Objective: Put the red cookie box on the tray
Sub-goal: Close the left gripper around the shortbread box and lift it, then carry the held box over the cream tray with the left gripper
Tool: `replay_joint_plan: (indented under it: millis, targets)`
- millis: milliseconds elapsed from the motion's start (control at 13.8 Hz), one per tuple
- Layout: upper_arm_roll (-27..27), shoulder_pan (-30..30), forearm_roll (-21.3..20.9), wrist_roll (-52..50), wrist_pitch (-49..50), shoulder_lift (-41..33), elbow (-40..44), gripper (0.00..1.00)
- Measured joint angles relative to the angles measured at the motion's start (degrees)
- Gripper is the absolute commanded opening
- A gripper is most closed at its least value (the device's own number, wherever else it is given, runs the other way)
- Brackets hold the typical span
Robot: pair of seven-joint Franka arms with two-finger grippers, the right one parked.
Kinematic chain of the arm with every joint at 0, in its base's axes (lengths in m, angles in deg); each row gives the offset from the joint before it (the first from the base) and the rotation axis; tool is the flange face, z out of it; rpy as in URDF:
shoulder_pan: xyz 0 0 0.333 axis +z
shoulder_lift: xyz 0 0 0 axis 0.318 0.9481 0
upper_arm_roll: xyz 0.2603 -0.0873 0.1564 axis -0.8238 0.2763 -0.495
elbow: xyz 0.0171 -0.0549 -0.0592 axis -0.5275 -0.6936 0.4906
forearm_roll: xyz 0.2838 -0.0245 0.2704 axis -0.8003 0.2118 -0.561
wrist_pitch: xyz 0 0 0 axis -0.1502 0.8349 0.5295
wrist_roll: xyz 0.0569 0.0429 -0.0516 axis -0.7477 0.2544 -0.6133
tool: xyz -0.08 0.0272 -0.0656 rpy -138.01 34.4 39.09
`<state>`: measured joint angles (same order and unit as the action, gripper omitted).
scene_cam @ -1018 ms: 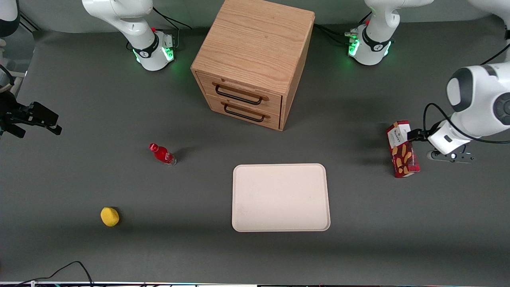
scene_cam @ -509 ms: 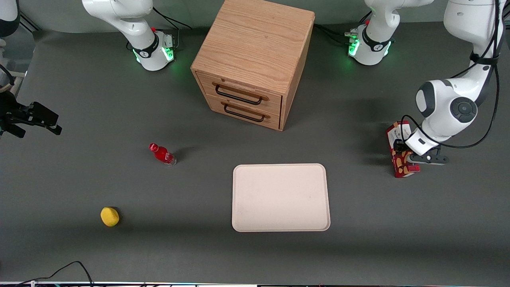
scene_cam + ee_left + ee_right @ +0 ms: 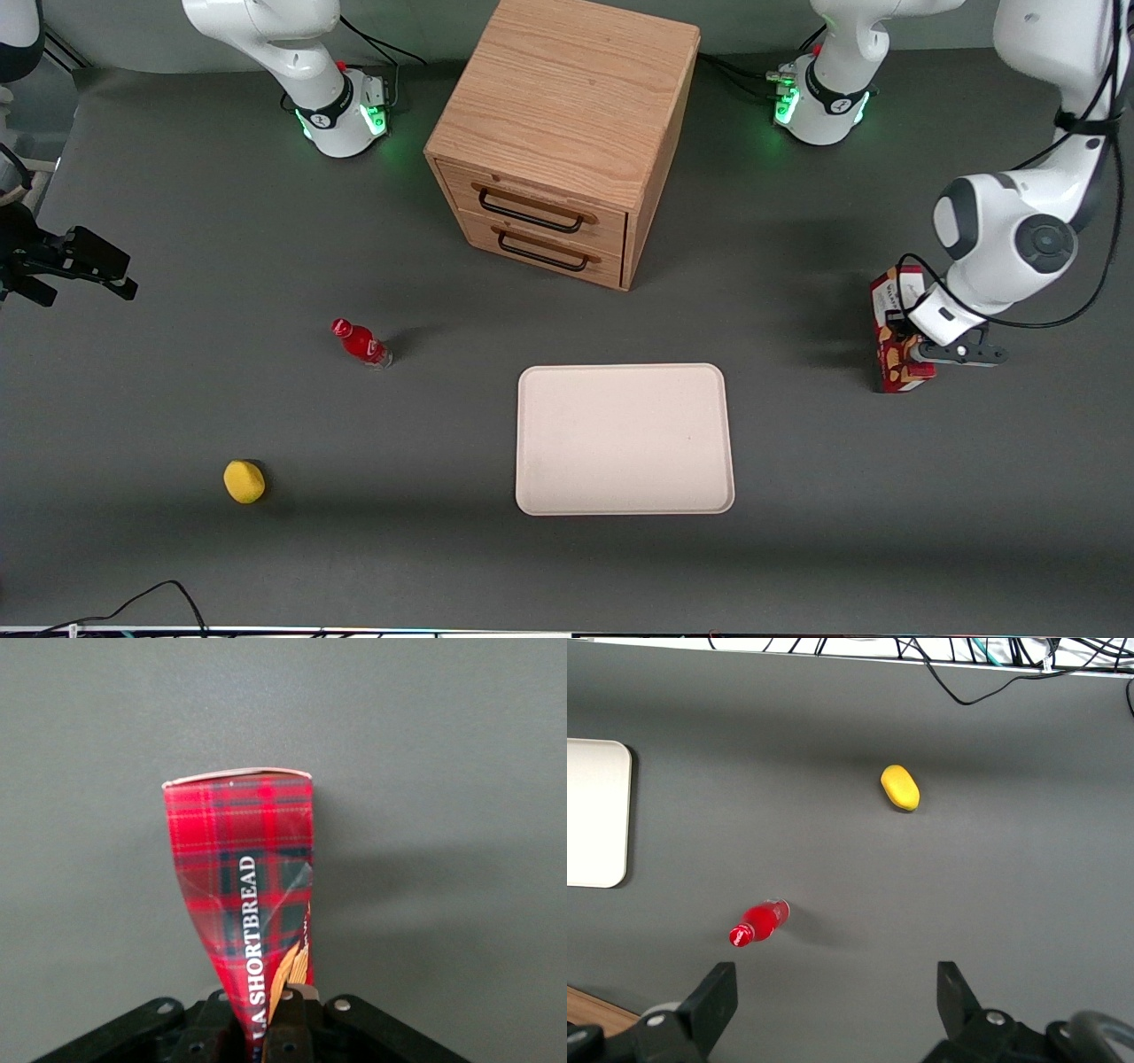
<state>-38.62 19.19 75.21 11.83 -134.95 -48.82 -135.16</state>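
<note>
The red cookie box (image 3: pixel 895 374), a dark-red tartan carton with tan cookie pictures, lies on its long narrow side on the grey table toward the working arm's end. My left gripper (image 3: pixel 900 335) is shut on its upper part and hides some of it. In the left wrist view the box (image 3: pixel 244 868) runs away from the gripper (image 3: pixel 270 1028), and its walls are pinched in between the jaws. The cream-white tray (image 3: pixel 625 439) lies flat and bare, apart from the box and nearer the table's middle. It also shows in the right wrist view (image 3: pixel 594 815).
A wooden two-drawer cabinet (image 3: pixel 558 142) stands farther from the front camera than the tray. A small red bottle (image 3: pixel 361 343) and a yellow fruit-like object (image 3: pixel 244 481) lie toward the parked arm's end.
My left gripper came in from beside the box and closed on its upper part. The box has shifted a little toward the working arm's end.
</note>
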Motion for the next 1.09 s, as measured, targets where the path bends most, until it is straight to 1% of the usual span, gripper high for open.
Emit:
replay_joint_plan:
  millis: [145, 291, 436, 509, 582, 727, 800, 945, 1018, 1091]
  targets:
    - [0.1, 0.0, 0.1, -0.1, 16.1, -3.7, 8.2, 0.0]
    - [0.8, -0.1, 0.2, -1.1, 33.3, -6.2, 20.6, 0.0]
    - [3.7, -0.2, 0.3, -4.6, 48.3, -6.8, 33.2, 0.0]
    - [6.1, -0.3, 0.4, -7.2, 52.3, -6.6, 37.6, 0.0]
    - [9.2, -0.5, 0.5, -10.8, 54.0, -6.1, 40.4, 0.0]
    - [16.4, -0.8, 0.7, -20.4, 53.3, -3.9, 42.2, 0.0]
    - [20.0, -1.0, 0.7, -25.3, 50.7, -1.7, 42.3, 0.0]
    - [25.6, -1.4, -0.1, -32.9, 42.1, 4.3, 42.1, 0.0]
    - [27.2, -1.9, -1.4, -35.4, 36.9, 8.1, 42.0, 0.0]
    - [28.0, -2.6, -3.6, -37.7, 31.5, 12.2, 42.0, 0.0]
